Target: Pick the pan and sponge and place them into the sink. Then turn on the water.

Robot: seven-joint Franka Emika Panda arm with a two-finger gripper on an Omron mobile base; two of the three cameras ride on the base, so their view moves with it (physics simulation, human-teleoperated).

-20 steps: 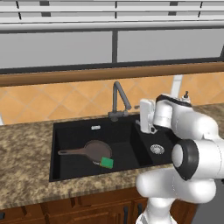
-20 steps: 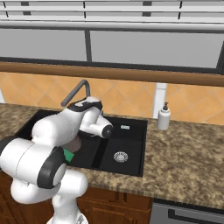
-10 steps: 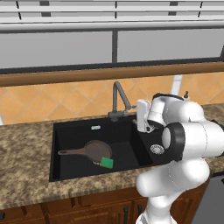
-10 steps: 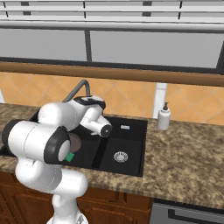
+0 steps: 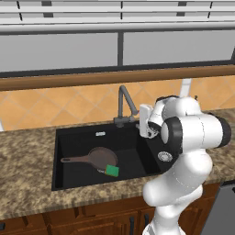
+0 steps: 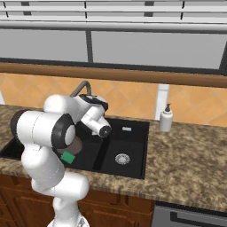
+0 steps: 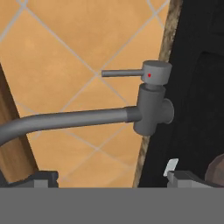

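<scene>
Pan [image 5: 102, 158] lay in wide basin of black sink [image 5: 78, 183], handle toward the left. Green sponge [image 5: 112, 170] rested at pan's near rim, touching it. Gripper [image 5: 143, 120] hovered over the divider between basins, just beside dark grey faucet [image 5: 123, 104], jaws wide apart, nothing held. Faced faucet base and lever [image 7: 124, 73] side-on in hand view. Soap dispenser [image 6: 166, 118] stood on bench [image 6: 190, 155], right of sink.

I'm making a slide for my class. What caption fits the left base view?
Pan and sponge already lie in the sink while the open claw faces the faucet.
</scene>
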